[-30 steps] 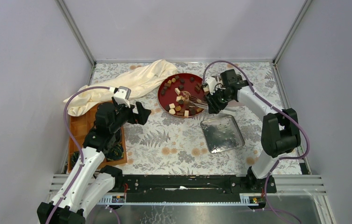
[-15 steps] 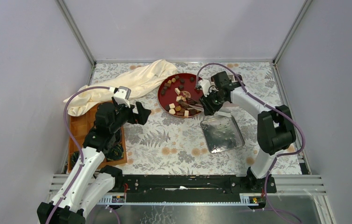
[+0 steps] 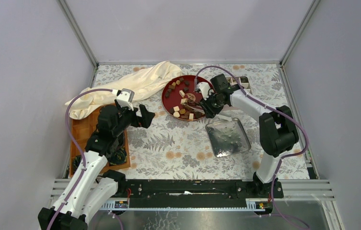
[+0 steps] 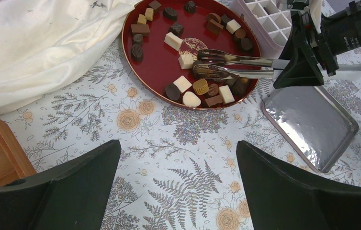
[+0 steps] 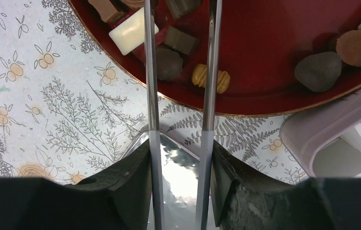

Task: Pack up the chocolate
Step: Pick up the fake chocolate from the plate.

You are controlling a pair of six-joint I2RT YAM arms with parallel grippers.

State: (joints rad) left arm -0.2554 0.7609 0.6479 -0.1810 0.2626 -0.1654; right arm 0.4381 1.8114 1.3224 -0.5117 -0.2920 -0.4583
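Note:
The chocolate [image 3: 183, 98] lies as many small dark, tan and cream pieces on a round red plate [image 3: 165, 98]. My right gripper [image 3: 208, 106] is shut on metal tongs [image 3: 195, 103] whose arms reach out over the plate's near right part. In the right wrist view the tongs [image 5: 151, 72] stand apart in my right gripper [image 5: 181, 182], above a dark piece [image 5: 169, 62] and a ribbed tan piece [image 5: 210, 79]; their tips are cut off. The left wrist view shows the tongs [image 4: 236, 67] above the chocolate [image 4: 182, 84]. My left gripper [image 4: 178, 187] hangs open over bare tablecloth.
A shiny steel tray [image 3: 228, 136] lies near the plate's front right. A pale box with white dividers [image 3: 243, 84] stands behind my right arm. A cream cloth [image 3: 130, 86] is heaped at the back left, and a wooden tray [image 3: 85, 127] sits under my left arm.
My right arm has swung left, carrying the tongs farther in over the red plate. The left arm has not moved.

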